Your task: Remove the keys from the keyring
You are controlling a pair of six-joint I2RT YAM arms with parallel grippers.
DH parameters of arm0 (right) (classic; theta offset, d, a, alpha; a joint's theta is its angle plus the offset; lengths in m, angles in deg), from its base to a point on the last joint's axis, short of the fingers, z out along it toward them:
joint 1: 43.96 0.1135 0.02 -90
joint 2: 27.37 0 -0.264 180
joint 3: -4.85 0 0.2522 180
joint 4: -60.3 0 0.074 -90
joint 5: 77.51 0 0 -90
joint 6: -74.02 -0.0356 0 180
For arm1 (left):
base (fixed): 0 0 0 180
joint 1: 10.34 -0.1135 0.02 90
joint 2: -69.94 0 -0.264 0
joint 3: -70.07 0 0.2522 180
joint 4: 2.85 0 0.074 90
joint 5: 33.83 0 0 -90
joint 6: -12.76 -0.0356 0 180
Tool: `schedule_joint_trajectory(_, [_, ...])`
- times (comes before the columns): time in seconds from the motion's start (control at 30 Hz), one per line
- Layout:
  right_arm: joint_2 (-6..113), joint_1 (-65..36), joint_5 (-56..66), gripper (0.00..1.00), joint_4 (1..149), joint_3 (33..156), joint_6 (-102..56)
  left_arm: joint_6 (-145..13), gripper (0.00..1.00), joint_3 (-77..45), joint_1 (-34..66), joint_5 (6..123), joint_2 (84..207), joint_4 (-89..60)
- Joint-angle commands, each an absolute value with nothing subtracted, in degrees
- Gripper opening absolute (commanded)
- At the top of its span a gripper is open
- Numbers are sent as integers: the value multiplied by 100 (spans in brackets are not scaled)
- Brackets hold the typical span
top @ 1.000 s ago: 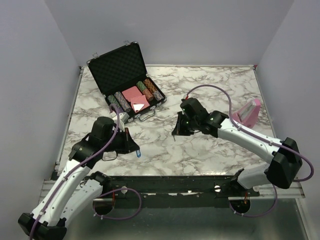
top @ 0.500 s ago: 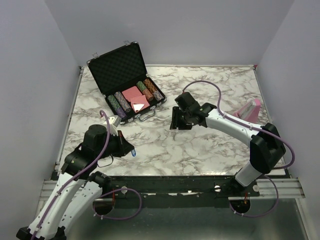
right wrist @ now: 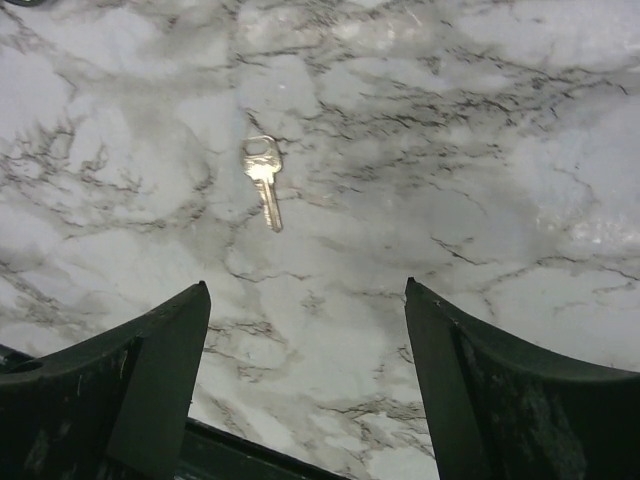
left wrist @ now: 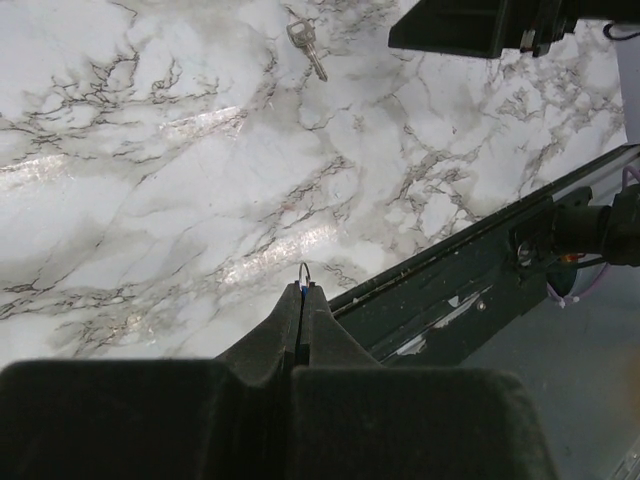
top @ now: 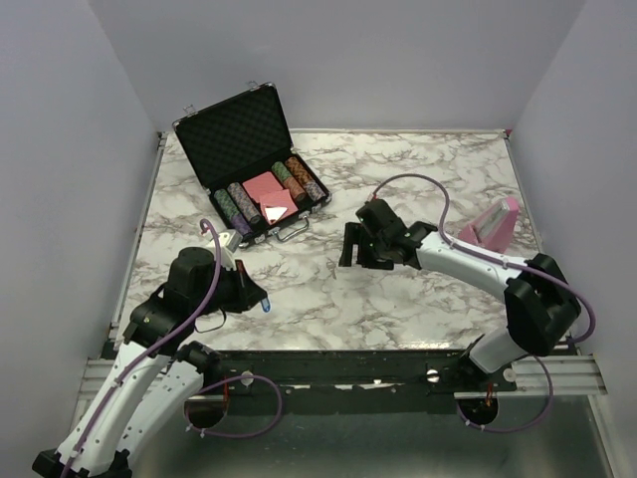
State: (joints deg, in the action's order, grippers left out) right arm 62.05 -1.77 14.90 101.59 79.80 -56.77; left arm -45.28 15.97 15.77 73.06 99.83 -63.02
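Note:
One small silvery key [right wrist: 263, 180] lies flat on the marble table [top: 418, 169], ahead of my right gripper [right wrist: 305, 285], which stands open above it with nothing between its fingers. From the left wrist, the same key [left wrist: 307, 45] appears at the top, close to the right gripper [left wrist: 480, 25]. My left gripper [left wrist: 303, 290] is shut on the keyring [left wrist: 304, 272]: a thin wire loop and a bit of blue stick out past its fingertips. From above, the left gripper [top: 265, 303] hangs near the table's front edge with the blue piece [top: 267, 308] at its tip.
An open black case [top: 239, 134] with poker chips and pink cards stands at the back left. A pink object [top: 490, 227] sits at the right side. The dark mounting rail [top: 348, 363] runs along the table's near edge.
My right gripper has opened from shut, and a key now lies loose on the marble below it. The left arm has barely moved, still shut.

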Motion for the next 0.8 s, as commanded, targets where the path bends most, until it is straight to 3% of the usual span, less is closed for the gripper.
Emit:
schedule_joint_trajectory(0.0, [5719, -178, 2267, 86, 9087, 6979, -5905, -4543, 0, 1658, 1594, 7041, 9939, -6319])
schedule_joint_trajectory(0.47, [4542, -169, 3023, 80, 6510, 4517, -5632, -4507, 0, 1702, 1585, 6585, 10193, -6108])
schedule_joint_trajectory(0.77, [3758, -178, 2805, 78, 5850, 3733, -5509, -4946, 0, 1404, 1585, 6039, 11299, -5555])
